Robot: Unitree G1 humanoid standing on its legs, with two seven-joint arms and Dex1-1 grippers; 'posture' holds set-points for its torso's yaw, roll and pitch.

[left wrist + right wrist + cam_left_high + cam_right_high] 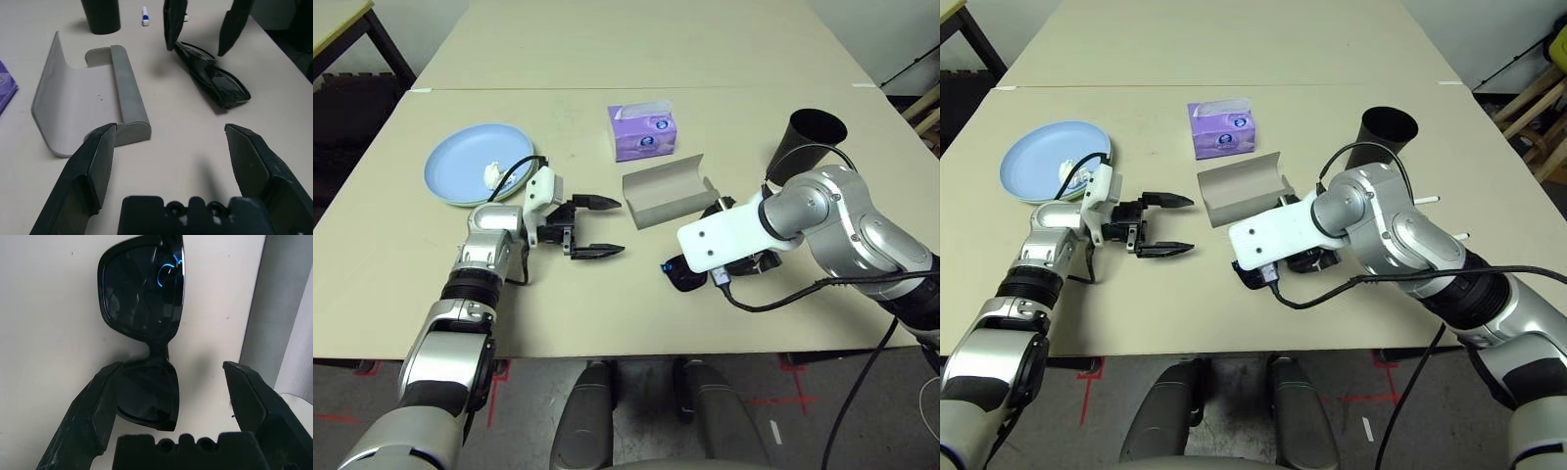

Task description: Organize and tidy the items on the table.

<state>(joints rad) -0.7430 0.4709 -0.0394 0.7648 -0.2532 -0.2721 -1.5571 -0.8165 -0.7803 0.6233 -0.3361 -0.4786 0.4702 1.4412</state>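
A light blue plate [470, 162] at the table's left rests on a pale green plate's rim [470, 204] and holds a crumpled white tissue [491, 174]. The purple tissue box [643, 132] stands mid-table. In front of it lies the grey glasses case [668, 191], open. My left gripper [597, 227] hovers open left of the case, with nothing in it. The black sunglasses [142, 289] lie on the table [607, 304]. My right gripper [173, 367] is open above them, one lens between its fingers. The black cup [808, 142] stands at the right, the pen [145, 15] near it.
A second table [636, 39] adjoins the far edge. A black cable [793, 294] loops off my right forearm over the table's front right. Bare tabletop lies along the front edge and left of the left gripper.
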